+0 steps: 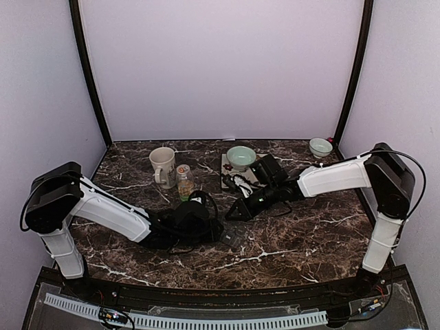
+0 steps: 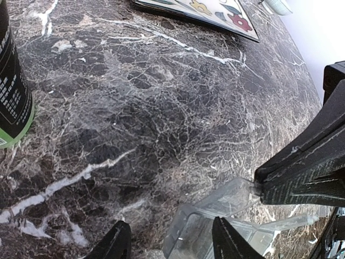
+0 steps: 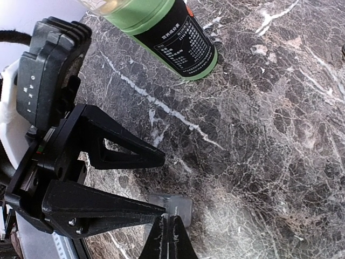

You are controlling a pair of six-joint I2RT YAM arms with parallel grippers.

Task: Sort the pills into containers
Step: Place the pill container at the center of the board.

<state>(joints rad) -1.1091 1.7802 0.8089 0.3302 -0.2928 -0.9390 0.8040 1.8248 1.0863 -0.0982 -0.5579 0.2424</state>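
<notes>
Left fingers (image 2: 116,244) stand apart above the tabletop (image 2: 161,108), with the grey container (image 2: 197,224) at one tip. Right fingers (image 3: 161,243), pressed together, touch it.

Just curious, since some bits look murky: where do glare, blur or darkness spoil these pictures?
Top view: soft light, yet the black left gripper merges with the dark marble table. Left wrist view: upper right corner blown out white. Right wrist view: the green bottle blurs near its top.
</notes>
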